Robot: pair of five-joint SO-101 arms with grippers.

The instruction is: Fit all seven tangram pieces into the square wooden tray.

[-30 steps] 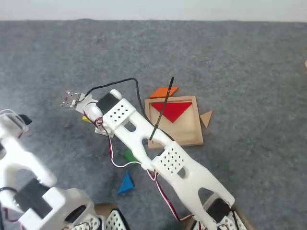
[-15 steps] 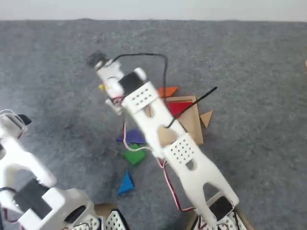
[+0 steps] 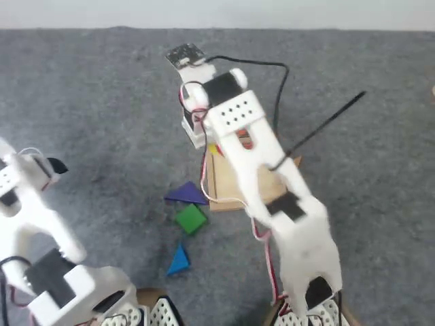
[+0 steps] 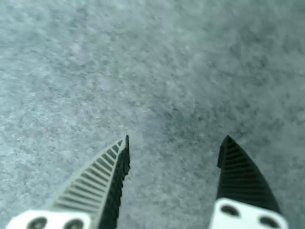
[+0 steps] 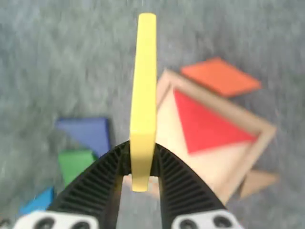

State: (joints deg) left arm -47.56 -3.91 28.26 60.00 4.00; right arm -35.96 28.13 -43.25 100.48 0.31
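Your right arm has swung across to the wooden tray (image 5: 224, 162), and the right gripper (image 5: 141, 153) is clamped on the yellow piece (image 5: 144, 86), a smooth flat slab held on edge over the tray's left edge. A red triangle (image 5: 205, 126) lies inside. Fuzzy grey carpet (image 3: 353, 102) covers the table, with a pale wall (image 3: 272, 13) beyond its far edge. Your left gripper (image 4: 174, 148) hangs spread wide.
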